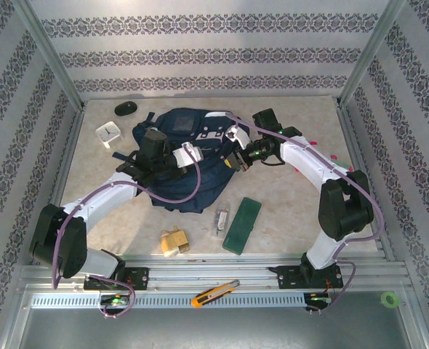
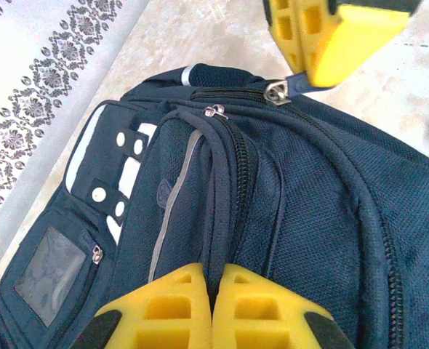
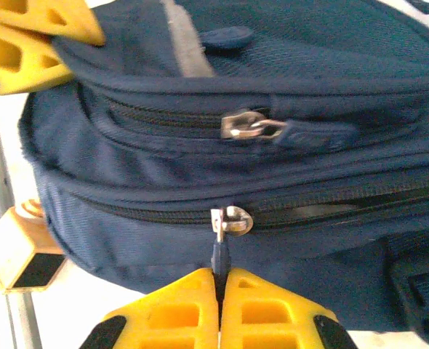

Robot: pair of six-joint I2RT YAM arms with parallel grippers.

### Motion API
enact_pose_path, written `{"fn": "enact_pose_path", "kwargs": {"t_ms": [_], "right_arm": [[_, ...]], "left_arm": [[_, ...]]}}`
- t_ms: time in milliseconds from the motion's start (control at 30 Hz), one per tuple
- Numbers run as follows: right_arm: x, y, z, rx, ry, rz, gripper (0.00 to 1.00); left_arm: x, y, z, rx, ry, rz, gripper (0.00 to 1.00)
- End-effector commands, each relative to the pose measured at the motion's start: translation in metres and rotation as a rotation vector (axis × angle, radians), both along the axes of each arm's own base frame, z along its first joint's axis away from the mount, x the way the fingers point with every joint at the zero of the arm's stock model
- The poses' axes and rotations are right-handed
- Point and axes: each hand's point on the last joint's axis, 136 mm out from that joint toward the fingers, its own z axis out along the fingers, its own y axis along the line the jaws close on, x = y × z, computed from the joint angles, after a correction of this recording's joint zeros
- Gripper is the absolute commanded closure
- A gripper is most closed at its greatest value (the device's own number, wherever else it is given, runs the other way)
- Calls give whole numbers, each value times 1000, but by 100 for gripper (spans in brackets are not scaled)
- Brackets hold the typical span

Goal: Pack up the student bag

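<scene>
The student bag (image 1: 193, 171), dark navy with a grey-white patch, lies in the middle of the table. My left gripper (image 1: 198, 153) is on its left side. In the left wrist view the left gripper (image 2: 214, 275) is shut on a raised ridge of bag fabric beside a closed zip. My right gripper (image 1: 233, 161) comes in from the right. In the right wrist view the right gripper (image 3: 219, 275) is shut on the navy pull tab hanging from a silver zip slider (image 3: 230, 220). To the slider's right the zip gapes slightly. A second slider (image 3: 247, 125) sits on the pocket above.
On the table lie a black oval object (image 1: 126, 108), a white square clock (image 1: 109, 131), a green case (image 1: 243, 225), a small silver item (image 1: 221, 220) and wooden blocks (image 1: 174, 242). An orange utility knife (image 1: 214, 293) rests on the front rail.
</scene>
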Motion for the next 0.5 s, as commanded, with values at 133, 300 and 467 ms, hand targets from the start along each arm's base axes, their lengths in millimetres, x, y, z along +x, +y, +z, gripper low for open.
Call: {"fn": "enact_pose_path", "kwargs": {"t_ms": [133,300,467], "right_arm": [[-62,43,27,143,93,62,100],[-78,54,33,186,99,13,100],[-82,55,33,210,103,-88,100]], "left_arm": [[29,-7,29,-101,-51,154,100],[38,-20,31,-152,-60,225,100],[49,-38,38,-274,-29,302,100]]}}
